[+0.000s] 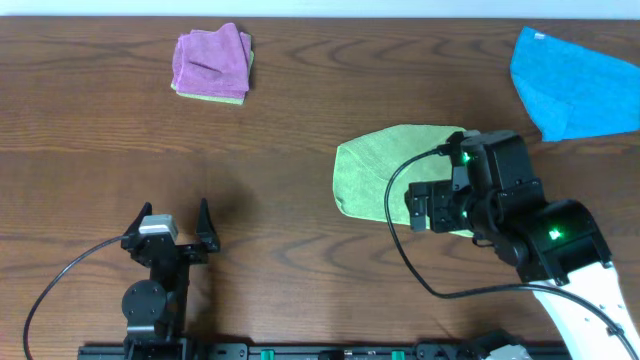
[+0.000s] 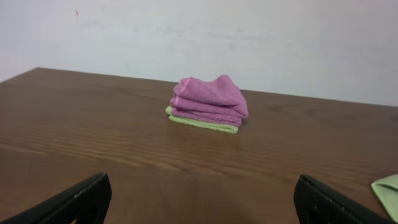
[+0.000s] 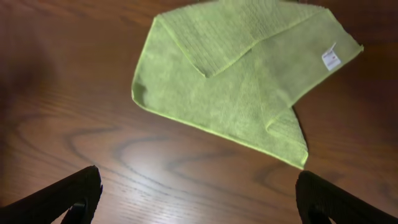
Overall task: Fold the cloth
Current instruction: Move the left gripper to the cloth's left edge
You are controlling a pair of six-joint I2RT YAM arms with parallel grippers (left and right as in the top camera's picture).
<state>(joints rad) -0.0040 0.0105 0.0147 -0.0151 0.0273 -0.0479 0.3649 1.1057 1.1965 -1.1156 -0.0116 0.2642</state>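
Note:
The light green cloth (image 1: 375, 175) lies on the brown table right of centre, with one corner folded over onto itself. In the right wrist view the cloth (image 3: 236, 81) shows a white tag at its right corner. My right gripper (image 1: 428, 207) hovers over the cloth's near right part and hides it from overhead. Its fingers (image 3: 196, 199) are open and empty, with bare wood between them. My left gripper (image 1: 174, 210) sits at the near left, open and empty (image 2: 199, 205), far from the cloth. A sliver of the cloth (image 2: 388, 193) shows at the left wrist view's right edge.
A stack of folded pink cloths on a green one (image 1: 212, 65) sits at the far left, also in the left wrist view (image 2: 208, 102). A blue cloth (image 1: 570, 85) lies spread at the far right corner. Black cables run from both arms across the near table.

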